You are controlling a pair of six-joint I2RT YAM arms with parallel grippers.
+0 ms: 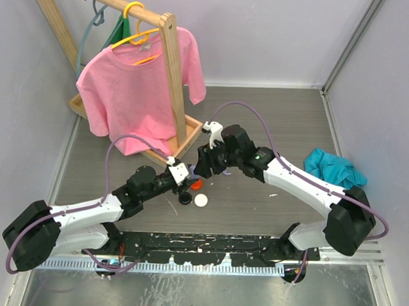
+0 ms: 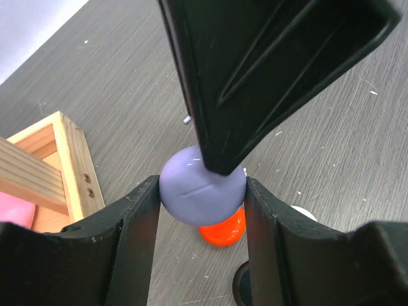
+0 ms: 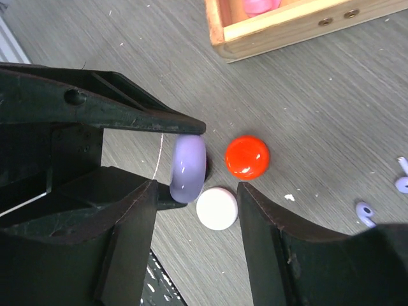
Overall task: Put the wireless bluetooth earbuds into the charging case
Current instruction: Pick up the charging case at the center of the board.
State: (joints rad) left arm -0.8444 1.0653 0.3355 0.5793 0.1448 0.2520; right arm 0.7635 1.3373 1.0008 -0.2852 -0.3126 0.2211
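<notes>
Nothing is inserted yet. Over the surface (image 3: 319, 115), your left pincer (image 2: 203, 191) clamps the purple case (image 2: 191, 188), apparently closed; your right pincer (image 3: 196, 188), jaws apart and empty, rests one finger on it. The purple earbuds (image 3: 364, 213) lie loose at its 3 o'clock.

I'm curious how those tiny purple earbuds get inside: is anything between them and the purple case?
Yes. The purple case, pinched in the left claw, looks shut, so its lid blocks the way. The orange case and white case don't lie between it and the purple earbuds.
</notes>
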